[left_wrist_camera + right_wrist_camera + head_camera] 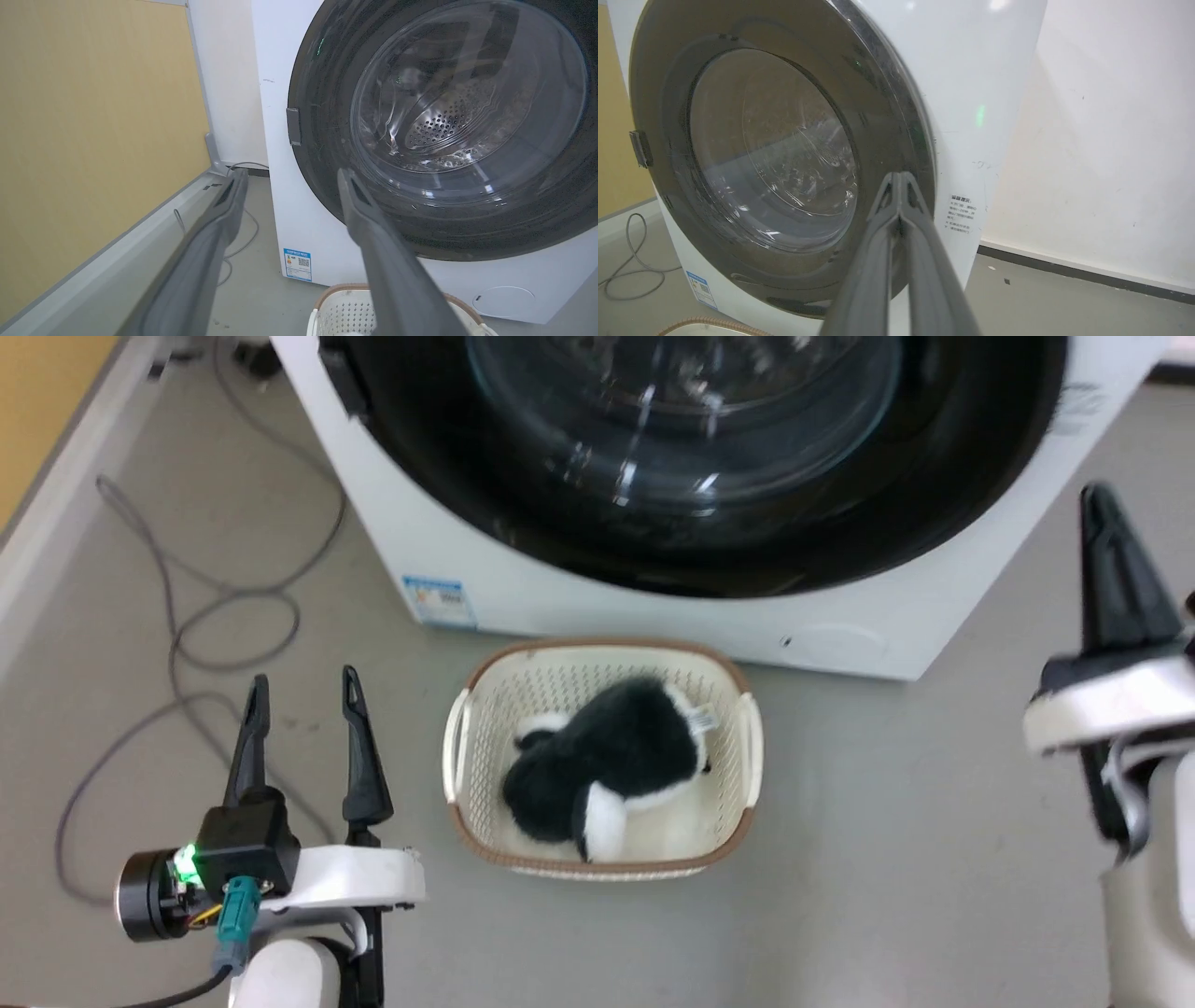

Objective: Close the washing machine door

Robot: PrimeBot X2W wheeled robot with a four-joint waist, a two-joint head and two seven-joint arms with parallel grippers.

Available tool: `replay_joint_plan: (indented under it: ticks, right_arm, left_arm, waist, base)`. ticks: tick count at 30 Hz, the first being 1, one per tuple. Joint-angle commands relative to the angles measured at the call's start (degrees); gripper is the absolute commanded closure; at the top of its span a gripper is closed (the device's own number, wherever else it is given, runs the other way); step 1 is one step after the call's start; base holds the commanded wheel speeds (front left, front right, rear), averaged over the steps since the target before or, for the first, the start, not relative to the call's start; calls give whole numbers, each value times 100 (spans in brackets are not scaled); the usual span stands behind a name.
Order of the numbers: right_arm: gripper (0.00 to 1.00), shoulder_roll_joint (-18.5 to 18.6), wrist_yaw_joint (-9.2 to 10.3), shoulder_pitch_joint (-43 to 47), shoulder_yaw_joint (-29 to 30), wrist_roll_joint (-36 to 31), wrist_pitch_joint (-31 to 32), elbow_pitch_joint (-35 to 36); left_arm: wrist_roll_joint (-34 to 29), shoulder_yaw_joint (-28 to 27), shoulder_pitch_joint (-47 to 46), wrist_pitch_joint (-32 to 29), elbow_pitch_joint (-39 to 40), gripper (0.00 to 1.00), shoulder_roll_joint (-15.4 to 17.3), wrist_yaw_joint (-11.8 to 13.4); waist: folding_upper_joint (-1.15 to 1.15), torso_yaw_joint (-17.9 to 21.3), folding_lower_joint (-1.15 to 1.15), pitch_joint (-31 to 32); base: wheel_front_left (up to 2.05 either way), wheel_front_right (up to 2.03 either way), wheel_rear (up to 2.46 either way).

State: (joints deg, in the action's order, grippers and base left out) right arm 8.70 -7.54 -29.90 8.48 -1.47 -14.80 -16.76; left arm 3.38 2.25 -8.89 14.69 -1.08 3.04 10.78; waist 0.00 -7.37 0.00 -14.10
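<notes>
Door seemingly shut, left jaws apart, right together

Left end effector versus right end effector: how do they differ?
The left end effector has two long dark fingers spread apart; the right end effector has them pressed together. The left sits beside the cream basket; the right reaches nearer the white washing machine. Both hold nothing.

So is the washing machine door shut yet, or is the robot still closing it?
Looks done: the big round door with the glossy black rim and glass window lies flush against the white box-shaped washing machine in both wrist views. In hand: nothing; the left jaws stand open and empty, the right jaws are shut on nothing. Left: perhaps only backing away; whether the latch caught, I cannot tell.
</notes>
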Motion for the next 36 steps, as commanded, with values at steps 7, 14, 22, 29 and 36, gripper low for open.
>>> replay_joint_plan:
  ticks: [7, 14, 22, 29, 36]
  right_arm:
    - [0, -403, 5, 1098, -38, 292, -20, 601]
    - [0, -561, 5, 1872, -254, 471, -20, 860]
    - [0, -580, 5, 2571, -401, 802, -20, 848]
    - [0, -581, 5, 2833, -499, 1000, -20, 902]
    - [100, -556, 0, 2785, -505, 971, 37, 877]
  left_arm:
    - [-88, -107, 335, 30, -79, 0, 30, -94]
    - [-107, -205, 659, 30, -229, 0, 63, -123]
    - [-88, -265, 1023, 30, -369, 0, 69, -163]
    - [-53, -286, 1175, 30, -372, 0, 63, -248]
    - [-71, -271, 1117, -40, -350, 100, 28, -255]
  waist:
    - [0, 419, 0, 573]
    - [0, 666, 0, 964]
    - [0, 795, 0, 1367]
    - [0, 850, 0, 1474]
    - [0, 849, 0, 1479]
  base:
    - [0, 0, 0]
    - [0, 0, 0]
    - [0, 0, 0]
    - [0, 0, 0]
    - [0, 0, 0]
